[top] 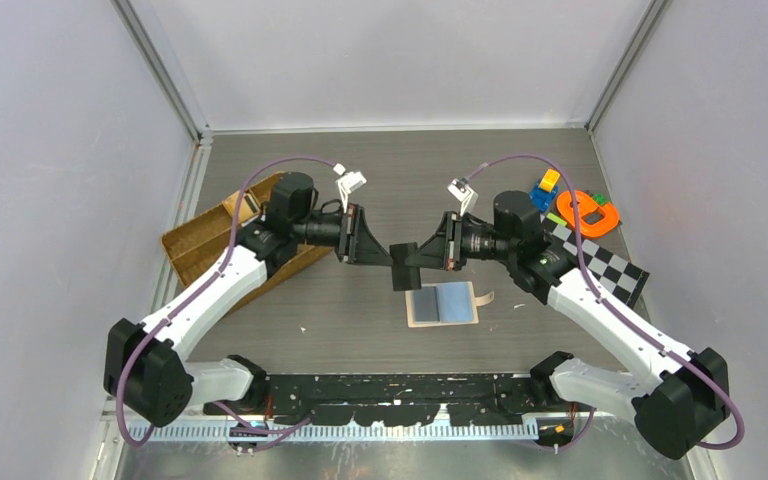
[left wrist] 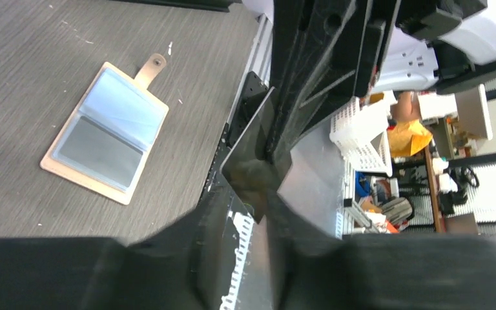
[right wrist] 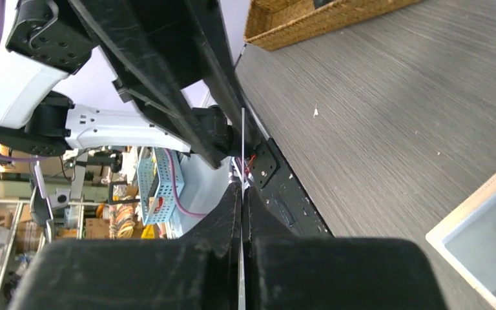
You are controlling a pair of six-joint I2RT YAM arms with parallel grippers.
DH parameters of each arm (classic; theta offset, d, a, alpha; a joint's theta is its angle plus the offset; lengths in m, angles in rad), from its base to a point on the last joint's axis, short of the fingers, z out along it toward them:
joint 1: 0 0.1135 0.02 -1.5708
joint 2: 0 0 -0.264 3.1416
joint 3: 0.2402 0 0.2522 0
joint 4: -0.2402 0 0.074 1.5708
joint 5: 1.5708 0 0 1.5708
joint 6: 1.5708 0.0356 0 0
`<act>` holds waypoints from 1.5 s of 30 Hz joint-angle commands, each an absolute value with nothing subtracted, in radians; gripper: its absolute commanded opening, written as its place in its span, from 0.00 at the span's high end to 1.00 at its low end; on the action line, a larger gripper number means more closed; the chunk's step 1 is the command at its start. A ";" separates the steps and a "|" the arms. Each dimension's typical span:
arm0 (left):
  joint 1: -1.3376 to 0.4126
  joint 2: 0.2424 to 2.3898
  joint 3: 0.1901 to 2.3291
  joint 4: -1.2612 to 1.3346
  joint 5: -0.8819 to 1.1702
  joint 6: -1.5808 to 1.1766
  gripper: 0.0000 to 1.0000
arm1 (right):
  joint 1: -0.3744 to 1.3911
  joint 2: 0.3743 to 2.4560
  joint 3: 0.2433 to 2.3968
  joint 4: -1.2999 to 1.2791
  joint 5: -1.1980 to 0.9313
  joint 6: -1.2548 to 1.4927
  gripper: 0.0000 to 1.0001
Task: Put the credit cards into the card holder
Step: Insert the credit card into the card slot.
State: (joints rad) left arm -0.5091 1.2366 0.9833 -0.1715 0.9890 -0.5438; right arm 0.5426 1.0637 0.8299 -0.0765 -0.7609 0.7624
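Top external view: both arms meet in mid-air with a dark card [top: 406,278] between them. The right claw [top: 422,256] is clamped flat on it, and the right wrist view shows the card edge-on between the fingers. The left claw [top: 388,253] stands narrow about the card's other edge; whether it pinches or only brackets it, I cannot tell. The card holder [top: 441,304] lies open on the surface [top: 360,180], pockets up, just toward the bases. I judge this a claw-to-claw transfer. Next, one claw must let go fully. The other must then angle the card into a pocket mouth, and the unpinned holder may slide.
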 commanded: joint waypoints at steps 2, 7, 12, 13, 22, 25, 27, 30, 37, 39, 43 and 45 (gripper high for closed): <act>-0.518 1.244 0.985 -0.120 0.841 -0.590 0.42 | 0.529 1.036 0.881 -0.267 -0.620 0.664 1.00; -0.588 1.288 0.920 -0.137 0.598 -0.653 0.28 | 0.414 1.073 0.855 -0.449 -0.557 0.601 0.99; -0.695 1.399 0.907 -0.150 0.436 -0.733 0.28 | 0.315 1.174 0.828 -0.614 -0.472 0.504 1.00; -0.712 1.423 0.909 -0.150 0.410 -0.749 0.28 | 0.308 1.191 0.821 -0.628 -0.456 0.496 1.00; -0.768 1.636 0.916 -0.103 0.360 -0.842 0.33 | 0.306 1.265 0.769 -0.539 -0.417 0.492 0.99; -0.770 1.679 0.923 -0.106 0.359 -0.844 0.35 | 0.306 1.298 0.749 -0.489 -0.434 0.492 0.99; -0.770 1.694 0.925 -0.108 0.358 -0.844 0.36 | 0.307 1.314 0.739 -0.460 -0.449 0.491 0.99; -0.771 1.712 0.926 -0.111 0.354 -0.841 0.38 | 0.316 1.330 0.727 -0.424 -0.462 0.483 0.99; -0.772 1.743 0.937 -0.124 0.352 -0.827 0.49 | 0.366 1.363 0.727 -0.384 -0.451 0.467 0.99; -0.771 1.749 0.940 -0.129 0.351 -0.823 0.50 | 0.376 1.371 0.726 -0.383 -0.441 0.461 1.00; -0.772 1.754 0.940 -0.130 0.353 -0.822 0.53 | 0.385 1.390 0.725 -0.379 -0.426 0.458 1.00; -0.772 1.752 0.939 -0.130 0.351 -0.821 0.54 | 0.391 1.399 0.723 -0.379 -0.418 0.454 1.00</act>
